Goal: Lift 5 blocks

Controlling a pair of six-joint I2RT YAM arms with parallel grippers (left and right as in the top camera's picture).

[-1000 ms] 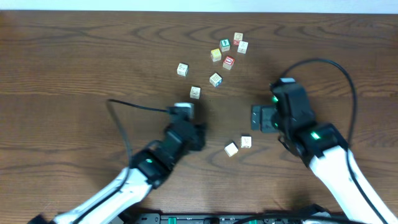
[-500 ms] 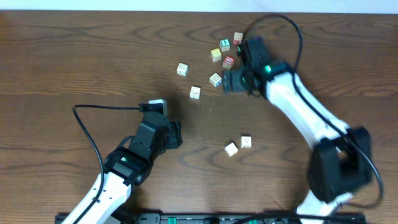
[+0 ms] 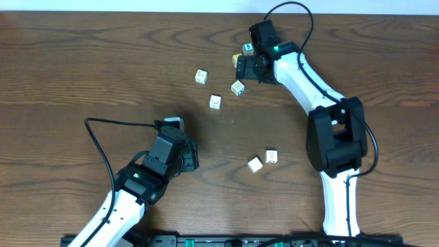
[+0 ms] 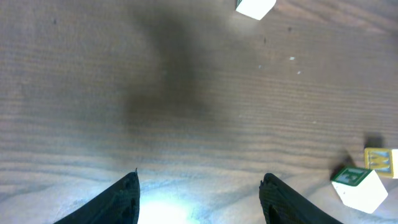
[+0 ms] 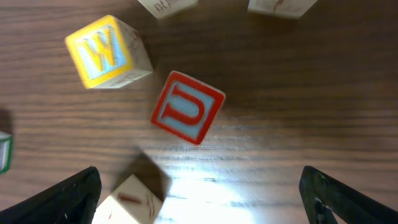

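Small pale-wood blocks lie scattered at the far middle of the table: one (image 3: 201, 75), one (image 3: 215, 101) and one (image 3: 238, 88). My right gripper (image 3: 245, 66) hangs open over the cluster behind them and hides part of it. In the right wrist view the red-faced block (image 5: 188, 107) with a red U lies ahead of the open right gripper (image 5: 199, 177). A pale block (image 5: 130, 199) sits just inside its left finger. My left gripper (image 3: 191, 155) is open over bare wood, as the left wrist view also shows of the left gripper (image 4: 199, 183).
A yellow-faced W cube (image 5: 109, 53) lies left of the red block. A green-faced cube (image 3: 247, 48) peeks out behind the right gripper. Two more cubes (image 3: 255, 165) (image 3: 271, 156) lie near the front middle. The right arm stretches across the table's right half.
The right arm swung from the near right out to the far block cluster and now sits over it. The left arm drew back to the left, then held still.
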